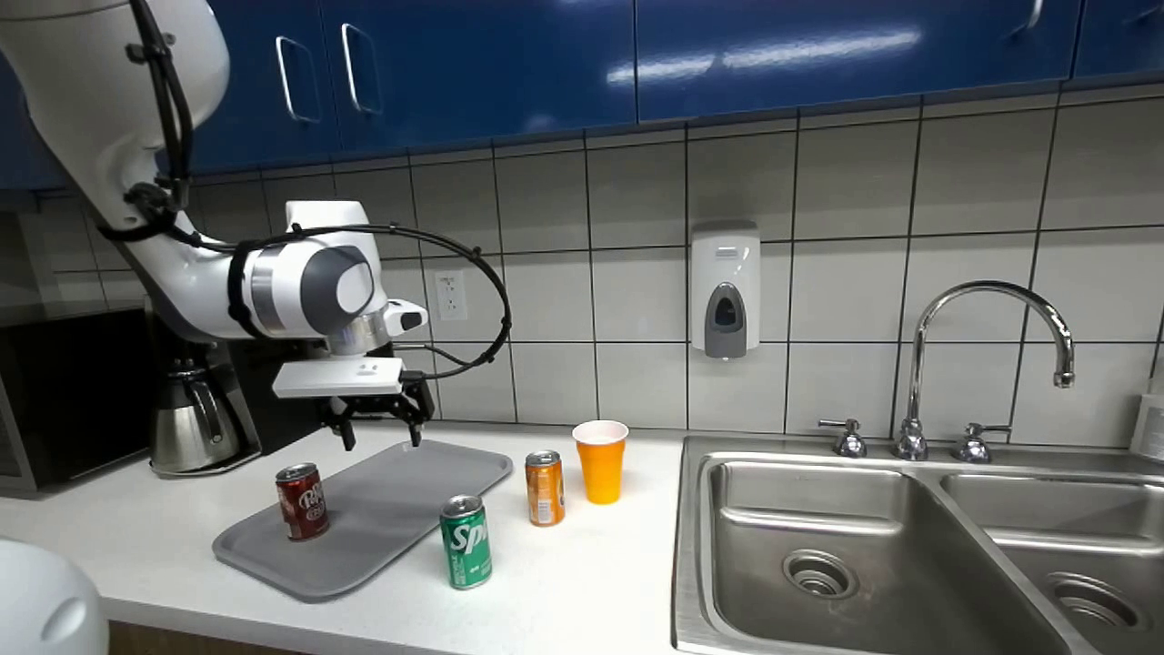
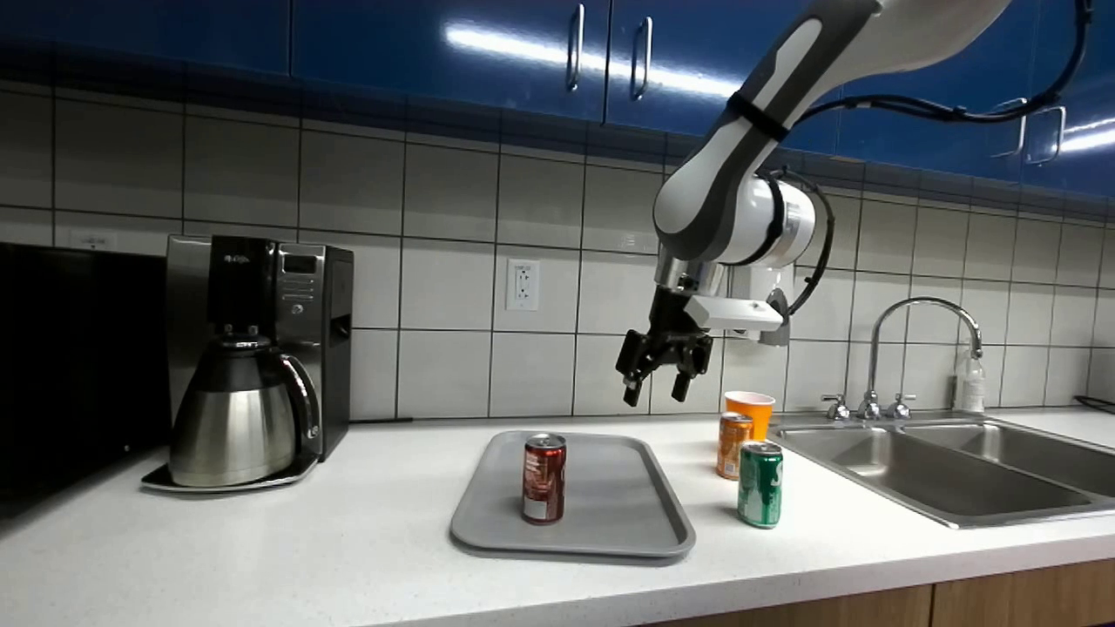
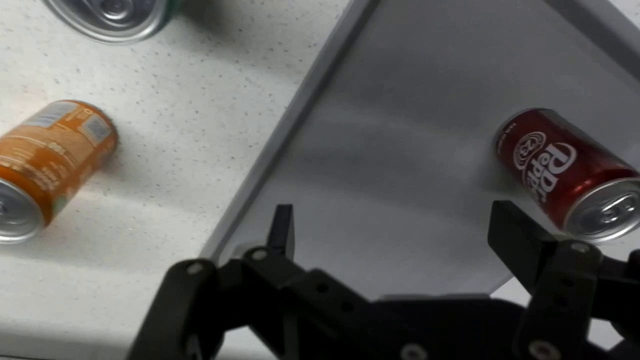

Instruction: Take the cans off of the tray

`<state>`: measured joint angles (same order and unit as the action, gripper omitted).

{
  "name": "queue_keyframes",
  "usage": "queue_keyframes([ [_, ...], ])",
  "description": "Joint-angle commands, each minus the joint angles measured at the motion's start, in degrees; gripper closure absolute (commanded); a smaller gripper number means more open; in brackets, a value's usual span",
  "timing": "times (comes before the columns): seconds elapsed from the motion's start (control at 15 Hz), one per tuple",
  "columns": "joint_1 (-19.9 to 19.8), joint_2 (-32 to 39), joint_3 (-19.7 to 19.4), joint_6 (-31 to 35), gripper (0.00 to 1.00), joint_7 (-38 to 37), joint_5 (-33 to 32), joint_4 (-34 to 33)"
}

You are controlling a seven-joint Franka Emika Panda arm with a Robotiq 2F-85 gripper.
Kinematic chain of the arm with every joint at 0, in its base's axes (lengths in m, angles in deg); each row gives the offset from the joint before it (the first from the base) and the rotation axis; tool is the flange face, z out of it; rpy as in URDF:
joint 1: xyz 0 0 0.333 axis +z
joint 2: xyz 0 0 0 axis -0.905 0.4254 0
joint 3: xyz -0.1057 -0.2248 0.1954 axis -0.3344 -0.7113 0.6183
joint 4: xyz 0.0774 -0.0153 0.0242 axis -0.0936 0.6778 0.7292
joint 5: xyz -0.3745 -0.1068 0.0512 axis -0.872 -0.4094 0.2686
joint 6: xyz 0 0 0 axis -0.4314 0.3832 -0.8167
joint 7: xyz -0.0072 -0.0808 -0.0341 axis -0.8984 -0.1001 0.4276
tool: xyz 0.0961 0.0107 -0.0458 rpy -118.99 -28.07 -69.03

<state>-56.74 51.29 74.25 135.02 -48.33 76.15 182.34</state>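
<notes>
The dark red can (image 1: pixel 303 502) (image 2: pixel 544 479) stands upright on the grey tray (image 1: pixel 400 491) (image 2: pixel 618 488). The green can (image 1: pixel 466 543) (image 2: pixel 760 485) and the orange-bronze can (image 1: pixel 545 488) (image 2: pixel 732 448) stand upright on the counter beside the tray. In the wrist view the dark red can (image 3: pixel 560 160) is at the right on the tray (image 3: pixel 370 160), the orange-bronze can (image 3: pixel 55 155) is at the left, and the green can (image 3: pixel 117 17) is cut off at the top. My gripper (image 1: pixel 382 439) (image 2: pixel 657 395) (image 3: pixel 392 215) is open and empty above the tray's back part.
A yellow-orange cup (image 1: pixel 601 462) (image 2: pixel 753 413) stands behind the orange-bronze can. A coffee maker with a steel carafe (image 2: pixel 235 418) and a dark box (image 1: pixel 64 396) stand on the tray's far side from the sink (image 1: pixel 691 546). Blue cabinets (image 1: pixel 491 64) hang above.
</notes>
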Motion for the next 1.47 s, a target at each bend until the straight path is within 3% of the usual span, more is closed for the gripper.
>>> queue_keyframes([
  [0.0, 1.1, 0.5, 1.7, -2.2, 0.0, 6.3, 3.8, -1.9],
  [1.4, 4.5, 3.1, 7.1, -5.0, 0.0, 18.6, 5.3, -3.3],
])
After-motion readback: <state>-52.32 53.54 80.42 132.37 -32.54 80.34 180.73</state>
